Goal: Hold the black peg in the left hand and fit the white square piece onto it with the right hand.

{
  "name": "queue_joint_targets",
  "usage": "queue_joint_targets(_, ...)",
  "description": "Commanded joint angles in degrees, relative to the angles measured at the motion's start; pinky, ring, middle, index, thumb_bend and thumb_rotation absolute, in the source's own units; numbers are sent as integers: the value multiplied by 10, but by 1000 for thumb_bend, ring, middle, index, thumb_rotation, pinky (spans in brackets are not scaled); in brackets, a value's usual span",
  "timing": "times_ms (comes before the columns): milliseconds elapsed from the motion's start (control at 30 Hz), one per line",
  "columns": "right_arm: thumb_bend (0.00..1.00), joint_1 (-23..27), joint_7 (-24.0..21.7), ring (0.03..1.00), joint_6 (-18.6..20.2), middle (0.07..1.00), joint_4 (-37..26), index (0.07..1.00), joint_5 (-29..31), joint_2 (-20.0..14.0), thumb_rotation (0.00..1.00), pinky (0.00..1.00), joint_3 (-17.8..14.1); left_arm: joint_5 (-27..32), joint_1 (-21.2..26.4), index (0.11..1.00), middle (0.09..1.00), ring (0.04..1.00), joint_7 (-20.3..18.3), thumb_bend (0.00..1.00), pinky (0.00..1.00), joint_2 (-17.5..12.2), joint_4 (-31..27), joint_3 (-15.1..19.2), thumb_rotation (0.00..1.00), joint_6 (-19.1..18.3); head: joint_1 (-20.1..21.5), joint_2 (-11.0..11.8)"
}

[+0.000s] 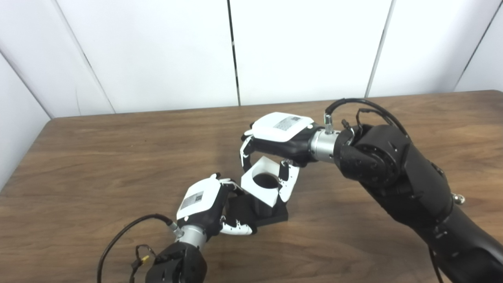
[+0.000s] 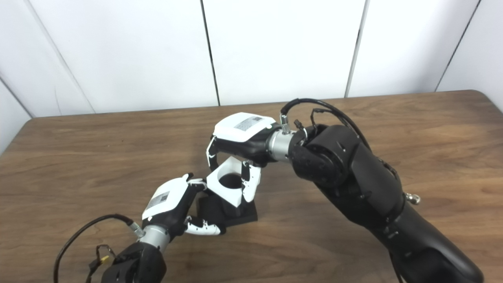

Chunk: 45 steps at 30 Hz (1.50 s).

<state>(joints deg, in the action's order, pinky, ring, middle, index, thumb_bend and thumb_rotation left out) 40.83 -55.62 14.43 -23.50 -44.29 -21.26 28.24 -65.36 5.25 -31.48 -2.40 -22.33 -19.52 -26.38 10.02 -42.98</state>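
The black peg [image 1: 262,210] stands on its square black base on the wooden table [image 1: 98,157], just below the middle of the picture. My left hand [image 1: 204,204] grips the base from the left, fingers wrapped around its edge. The white square piece [image 1: 262,184], with a round hole in its middle, sits tilted over the top of the peg. My right hand [image 1: 275,141] comes from the right and holds this piece from above, fingers on its left and right sides. How deep the peg sits in the hole is hidden.
The table's left edge [image 1: 23,157] and back edge meet white wall panels [image 1: 157,51]. My bulky black right forearm [image 1: 412,188] crosses the right half of the table. A cable [image 1: 118,239] loops by the left wrist.
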Motion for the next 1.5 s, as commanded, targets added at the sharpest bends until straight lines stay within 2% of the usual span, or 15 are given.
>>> queue_joint_targets(0,523,16,12,926,-13,793,-10,484,2,5,133,1000,-5,-16,-5,486,880,1000,-22,512,1000,-4,6,-7,62,-4,0,-1)
queue_joint_targets(567,523,16,-16,931,-7,793,-20,484,0,13,133,1000,13,-23,-4,485,881,1000,-25,513,1000,8,6,-5,60,-4,-5,-6)
queue_joint_targets(1000,521,-17,1,937,-23,806,6,484,-15,14,132,1000,29,-24,-8,486,878,1000,-23,512,1000,10,4,-5,62,-2,-6,-8)
queue_joint_targets(1333,523,-44,43,949,-54,828,44,493,-25,8,145,1000,29,-21,-10,485,879,1000,-23,513,1000,9,1,-4,62,-1,-5,-9)
queue_joint_targets(1367,700,-43,42,949,-54,834,44,591,-25,8,191,1000,27,-19,-10,485,880,1000,-22,513,1000,9,1,-3,61,-1,-4,-9)
queue_joint_targets(1400,829,-42,42,950,-53,842,44,668,-25,8,232,1000,26,-17,-10,485,880,1000,-21,512,1000,8,1,-3,61,-1,-4,-9)
queue_joint_targets(1467,907,-40,39,954,-52,850,43,718,-24,7,263,1000,25,-18,-10,485,881,1000,-23,512,1000,8,1,-3,61,-1,-4,-9)
